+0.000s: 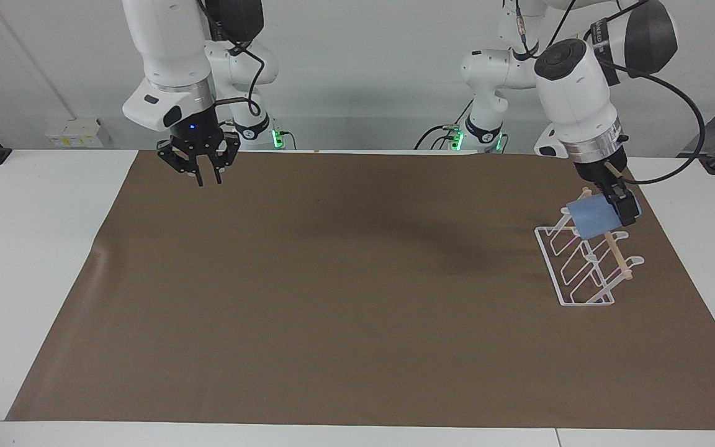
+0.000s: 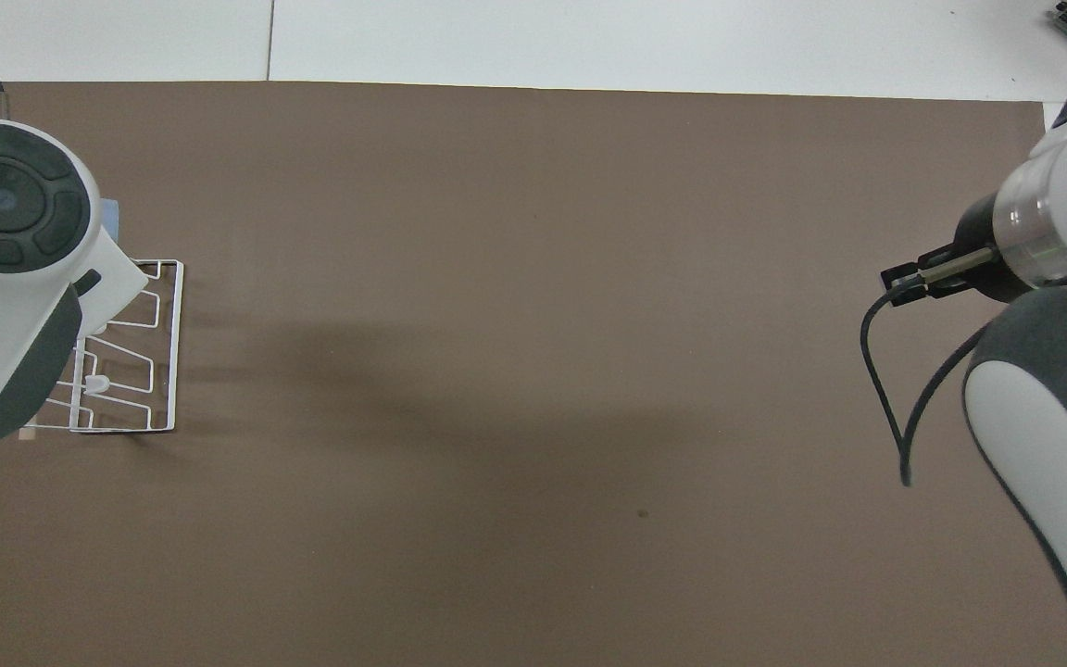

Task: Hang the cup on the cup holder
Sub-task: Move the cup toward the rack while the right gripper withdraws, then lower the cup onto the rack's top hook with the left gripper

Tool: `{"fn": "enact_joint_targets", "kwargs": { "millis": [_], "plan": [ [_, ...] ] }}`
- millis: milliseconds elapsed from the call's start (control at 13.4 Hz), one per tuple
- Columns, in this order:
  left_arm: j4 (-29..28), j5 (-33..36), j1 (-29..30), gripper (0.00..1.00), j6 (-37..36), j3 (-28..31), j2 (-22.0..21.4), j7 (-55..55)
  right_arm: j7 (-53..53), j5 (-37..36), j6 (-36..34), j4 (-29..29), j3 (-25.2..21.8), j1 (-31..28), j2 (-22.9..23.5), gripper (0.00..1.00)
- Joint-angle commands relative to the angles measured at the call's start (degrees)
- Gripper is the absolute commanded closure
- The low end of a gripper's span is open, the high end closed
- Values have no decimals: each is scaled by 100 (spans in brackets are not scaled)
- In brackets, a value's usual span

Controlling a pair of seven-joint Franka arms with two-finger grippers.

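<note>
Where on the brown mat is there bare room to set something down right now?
Most of the brown mat is bare: the whole stretch from the white wire cup rack to the right arm's end. Crowded only at the left arm's end, where the left claw holds the light-blue cup at the rack. The right claw hangs over the mat toward the right arm's end.
</note>
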Motion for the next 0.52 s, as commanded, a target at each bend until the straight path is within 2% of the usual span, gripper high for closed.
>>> {"fn": "enact_joint_targets", "kwargs": {
  "millis": [0, 149, 224, 298, 373, 447],
  "plan": [
    [-84, 678, -78, 100, 46, 36, 214, -587, -77, -2, 41, -325, 52, -347, -187, 55],
    [-180, 1126, -26, 100, 160, 36, 347, -878, -68, 129, 120, -335, 52, -375, -188, 50],
    [-320, 1276, 1, 100, 326, 45, 330, -940, -51, 217, 181, -335, 52, -375, -188, 42],
    [-391, 1582, 1, 100, 354, 45, 321, -941, 10, 235, 190, -335, 52, -375, -188, 17],
    [-505, 1777, 1, 100, 397, 45, 303, -941, 107, 244, 190, -335, 43, -375, -188, 11],
    [-541, 1918, 10, 100, 424, 45, 303, -949, 351, 244, 173, -343, 43, -392, -188, 11]
  ]
}}
